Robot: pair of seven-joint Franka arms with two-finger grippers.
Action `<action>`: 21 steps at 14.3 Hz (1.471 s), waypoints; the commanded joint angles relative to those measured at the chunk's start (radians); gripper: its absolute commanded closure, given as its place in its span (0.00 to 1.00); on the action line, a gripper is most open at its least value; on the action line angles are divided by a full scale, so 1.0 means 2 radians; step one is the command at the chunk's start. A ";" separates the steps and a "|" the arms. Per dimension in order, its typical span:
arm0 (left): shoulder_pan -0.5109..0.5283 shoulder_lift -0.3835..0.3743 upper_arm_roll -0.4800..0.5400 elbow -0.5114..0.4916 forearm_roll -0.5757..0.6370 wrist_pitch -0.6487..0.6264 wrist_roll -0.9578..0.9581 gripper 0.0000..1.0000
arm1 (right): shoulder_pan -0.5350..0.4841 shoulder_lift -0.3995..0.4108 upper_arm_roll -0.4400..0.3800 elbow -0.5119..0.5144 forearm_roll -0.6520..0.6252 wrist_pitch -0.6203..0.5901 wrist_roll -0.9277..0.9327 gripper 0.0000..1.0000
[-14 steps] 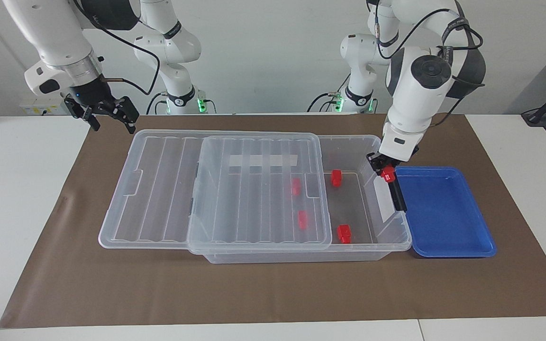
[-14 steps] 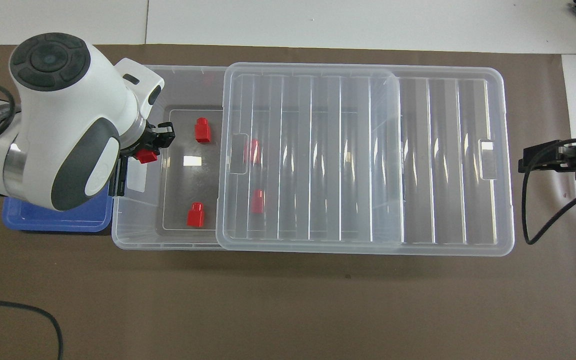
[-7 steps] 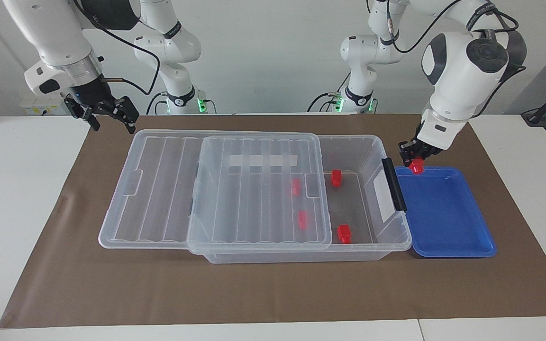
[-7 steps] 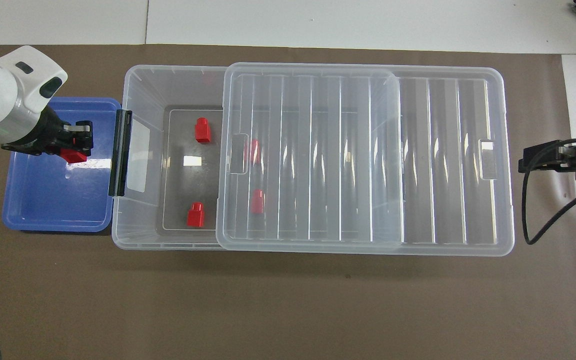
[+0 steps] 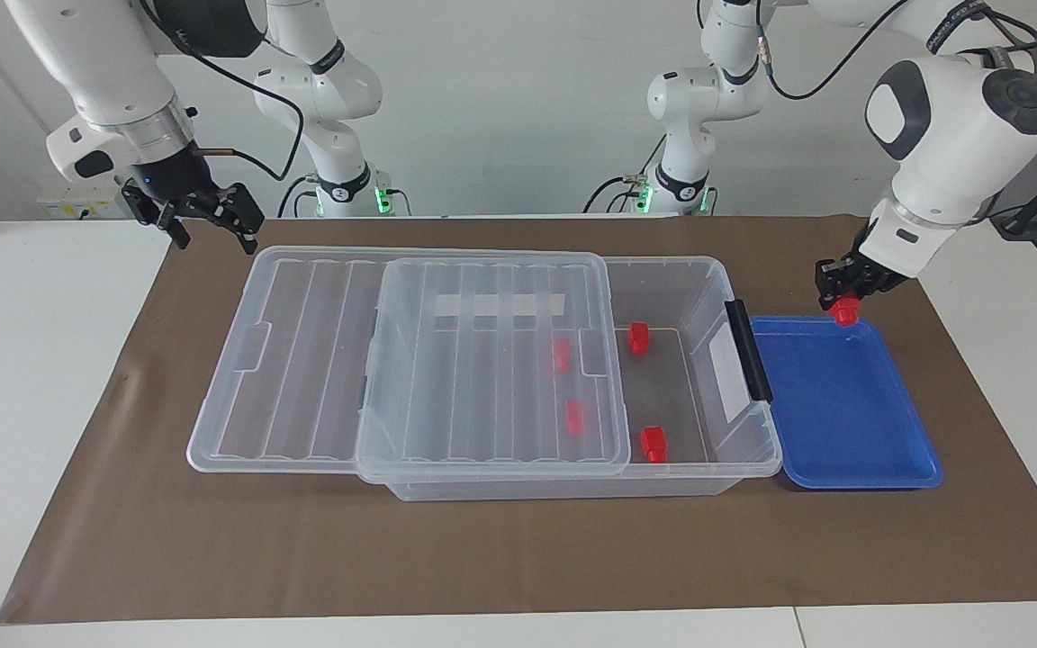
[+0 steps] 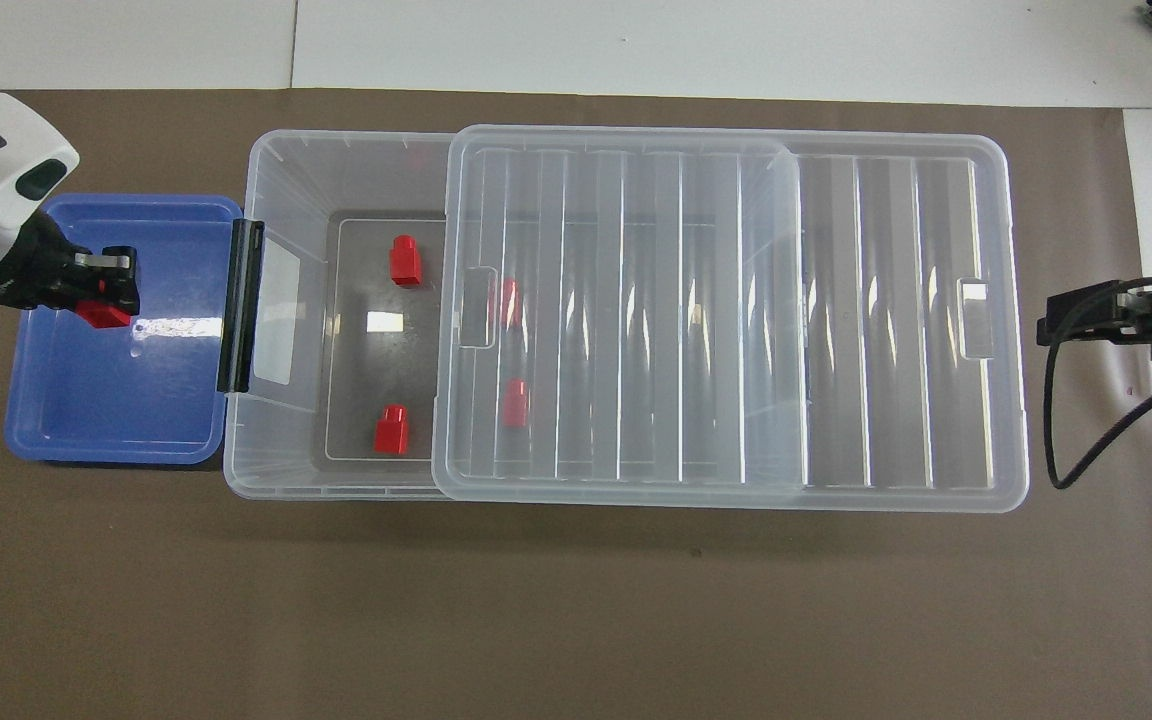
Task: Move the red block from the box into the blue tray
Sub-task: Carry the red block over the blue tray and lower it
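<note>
My left gripper [image 5: 843,302] is shut on a red block [image 5: 845,313] and holds it in the air over the blue tray [image 5: 852,423]. The overhead view shows the same gripper [image 6: 112,293], block [image 6: 102,316] and tray [image 6: 116,410]. The clear box [image 5: 682,264] stands beside the tray, its lid [image 5: 482,360] slid toward the right arm's end. Two red blocks [image 5: 638,337] [image 5: 653,443] lie in the box's uncovered part; two more [image 5: 562,354] [image 5: 575,418] show through the lid. My right gripper [image 5: 211,225] waits open, above the mat off the lid's end.
A brown mat [image 5: 482,558] covers the table under everything. The box's black clip [image 5: 748,351] faces the tray. The lid overhangs the box toward the right arm's end [image 6: 976,320]. A black cable [image 6: 1086,440] hangs from the right gripper.
My left gripper has carried the red block out of the box, over the clip end, to above the blue tray, moving toward the left arm's end. The right arm has not moved.
</note>
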 commanded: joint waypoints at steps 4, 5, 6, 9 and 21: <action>0.045 -0.031 -0.003 -0.064 -0.009 0.061 0.080 1.00 | -0.005 -0.013 0.002 -0.015 0.009 0.002 0.006 0.00; 0.045 -0.032 -0.003 -0.075 -0.009 0.071 0.082 1.00 | -0.005 -0.013 0.002 -0.015 0.009 0.002 0.006 0.00; 0.045 -0.033 -0.002 -0.084 -0.010 0.083 0.082 1.00 | -0.005 -0.013 0.002 -0.015 0.009 0.002 0.006 0.00; 0.048 -0.033 -0.002 -0.123 -0.010 0.135 0.082 1.00 | -0.005 -0.013 0.002 -0.015 0.009 0.002 0.006 0.00; 0.089 0.016 -0.001 -0.243 -0.009 0.355 0.124 1.00 | -0.005 -0.013 0.002 -0.015 0.009 0.002 0.006 0.00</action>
